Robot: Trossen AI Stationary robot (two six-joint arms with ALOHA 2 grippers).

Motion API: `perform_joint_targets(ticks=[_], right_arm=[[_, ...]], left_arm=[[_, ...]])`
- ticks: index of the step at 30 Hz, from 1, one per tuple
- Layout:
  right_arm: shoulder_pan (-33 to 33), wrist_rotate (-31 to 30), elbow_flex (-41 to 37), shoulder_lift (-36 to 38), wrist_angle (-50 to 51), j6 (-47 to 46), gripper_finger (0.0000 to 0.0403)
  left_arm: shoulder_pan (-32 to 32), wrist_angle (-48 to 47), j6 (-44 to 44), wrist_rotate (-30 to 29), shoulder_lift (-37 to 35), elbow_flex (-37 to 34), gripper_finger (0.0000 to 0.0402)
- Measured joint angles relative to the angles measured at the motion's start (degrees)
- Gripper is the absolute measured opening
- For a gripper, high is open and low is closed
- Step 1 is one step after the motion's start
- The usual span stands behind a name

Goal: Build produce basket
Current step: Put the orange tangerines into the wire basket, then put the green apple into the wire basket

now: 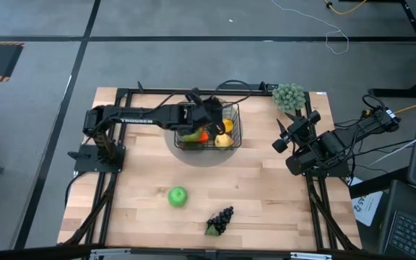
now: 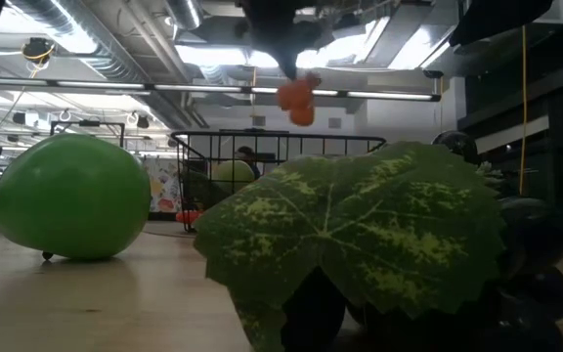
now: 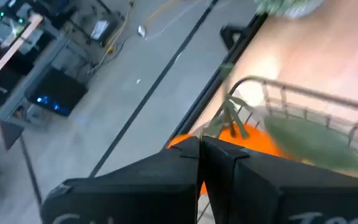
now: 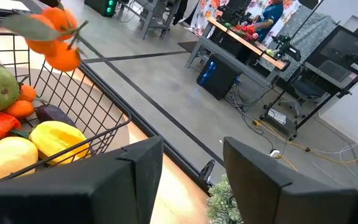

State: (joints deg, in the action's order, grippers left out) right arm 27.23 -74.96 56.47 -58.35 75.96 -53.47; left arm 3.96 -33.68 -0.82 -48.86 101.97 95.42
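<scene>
the oranges are pinched by their stem in the left pincer, pressed together, above the basket. the right pincer is held spread beside it. an apple and grapes are left on the bench.

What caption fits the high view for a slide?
Left tool holds oranges over the basket; apple and grapes wait on the table.

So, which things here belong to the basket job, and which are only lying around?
Job:
- basket, already holding fruits
- oranges, hanging from the shut left gripper over the basket
- green apple and grapes, on the table

Lying about:
- pale bushy cluster
- grey disc under the basket

Right gripper waits, open.
</scene>
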Motion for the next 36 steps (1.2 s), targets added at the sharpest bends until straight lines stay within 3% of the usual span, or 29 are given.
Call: perform_joint_targets(ticks=[17,25,36], right_arm=[[0.01,0.00,0.00,0.00,-0.01,-0.01,0.0174],[0.01,0.00,0.00,0.00,-0.02,-0.01,0.0174],[0.00,0.00,0.00,0.00,0.00,-0.01,0.0174]], left_arm=[[1.28,-3.44,-0.54,3.46,0.00,-0.04,0.0000],[0.85,-5.47,-6.51,3.61,0.02,-0.07,0.0001],[0.84,-6.41,-9.69,3.41,0.02,-0.07,0.0076]])
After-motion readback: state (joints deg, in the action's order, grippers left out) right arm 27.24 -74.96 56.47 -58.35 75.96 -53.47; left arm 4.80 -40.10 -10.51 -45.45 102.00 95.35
